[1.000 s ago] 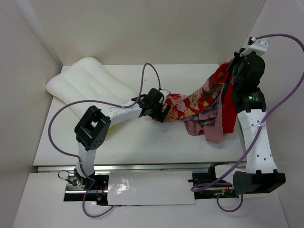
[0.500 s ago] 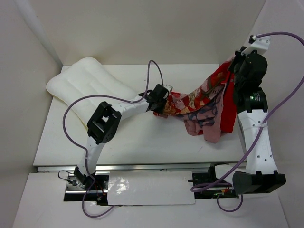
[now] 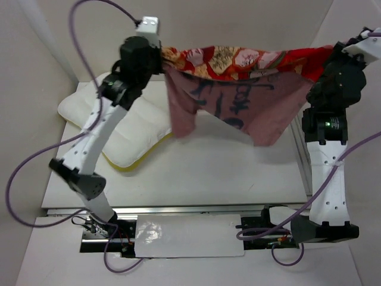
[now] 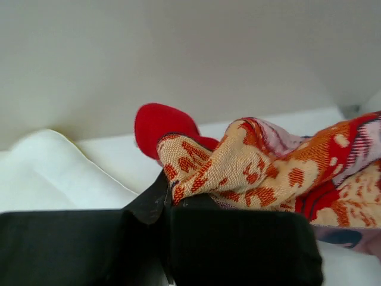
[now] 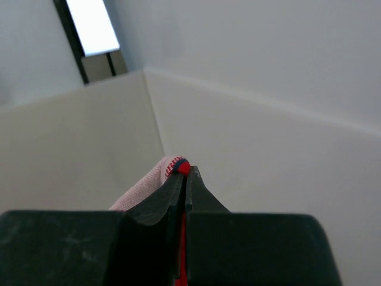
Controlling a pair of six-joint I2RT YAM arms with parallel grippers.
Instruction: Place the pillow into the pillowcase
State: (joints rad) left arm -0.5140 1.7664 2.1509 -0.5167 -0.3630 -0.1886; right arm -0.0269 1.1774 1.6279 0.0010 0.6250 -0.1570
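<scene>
The pillowcase (image 3: 238, 89) hangs stretched in the air between both arms, its faded pink side with dark blue marks facing the top camera and a bright red patterned band along its upper edge. My left gripper (image 3: 159, 56) is shut on its left corner; the left wrist view shows orange-patterned cloth (image 4: 238, 173) bunched at the closed jaws. My right gripper (image 3: 333, 55) is shut on the right corner, with a red hem (image 5: 180, 167) pinched at its fingertips. The white pillow (image 3: 128, 128) with a yellow edge lies on the table at the back left, partly under the left arm.
White walls enclose the table (image 3: 208, 173) on the left, back and right. The right arm stands tall close to the right wall. Purple cables (image 3: 30, 161) loop off both arms. A metal rail (image 3: 190, 211) runs along the near edge.
My left gripper closed on the pillowcase's corner and rose sharply up and left, lifting the cloth off the table and spreading it. The right gripper moved higher too.
</scene>
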